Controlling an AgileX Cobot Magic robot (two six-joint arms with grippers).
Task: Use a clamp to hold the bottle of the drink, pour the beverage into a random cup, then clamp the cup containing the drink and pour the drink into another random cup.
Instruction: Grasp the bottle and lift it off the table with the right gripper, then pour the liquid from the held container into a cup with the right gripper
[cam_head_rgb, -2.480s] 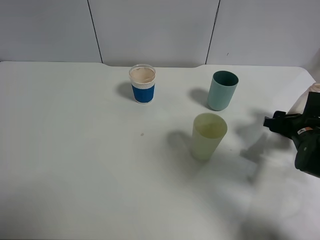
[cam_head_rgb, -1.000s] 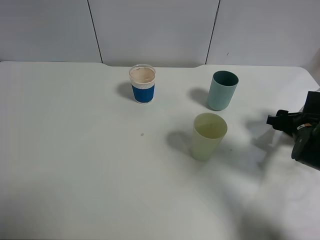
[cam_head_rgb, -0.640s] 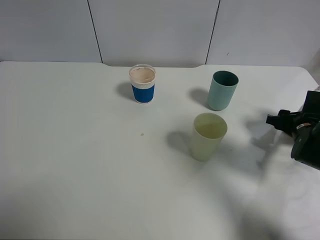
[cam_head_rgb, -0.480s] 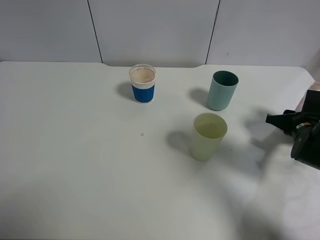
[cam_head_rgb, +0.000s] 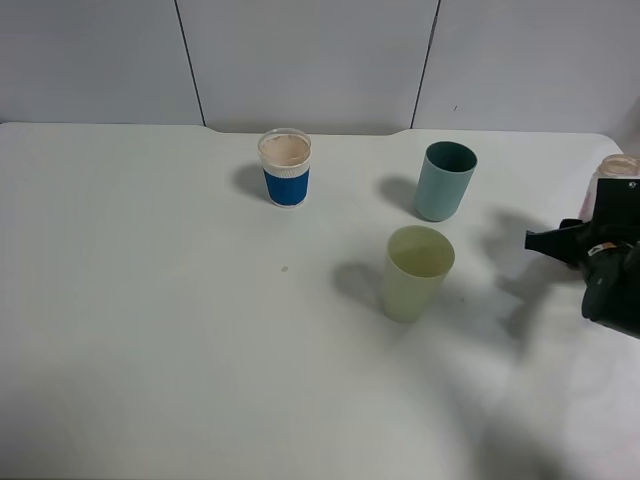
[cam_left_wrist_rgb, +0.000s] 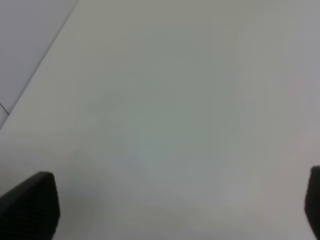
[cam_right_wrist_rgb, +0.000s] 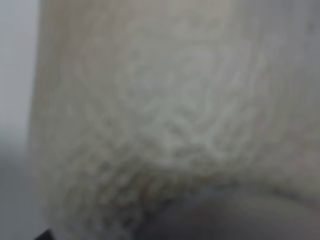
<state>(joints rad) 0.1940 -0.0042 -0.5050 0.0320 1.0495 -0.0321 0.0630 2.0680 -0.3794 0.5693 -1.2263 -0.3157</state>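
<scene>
Bottle (cam_head_rgb: 618, 168) upright, hard against right tool (cam_head_rgb: 620, 212) at bench (cam_head_rgb: 150, 300) edge — clench unclear; yellow-green cup (cam_head_rgb: 415, 275) sits leftward.

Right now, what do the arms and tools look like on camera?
Left tool: only two matte black, blocky fingertips show. Right arm: black rounded housing, a black bracket jutting out, one small white-and-orange sticker. No cables visible. The right wrist view is too blurred to add detail.

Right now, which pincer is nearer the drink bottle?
The right. The right pincer is right beside the bottle at the right edge of the table, and the bottle's blurred side fills its wrist view. The left pincer is outside the overhead view, over bare table.
</scene>
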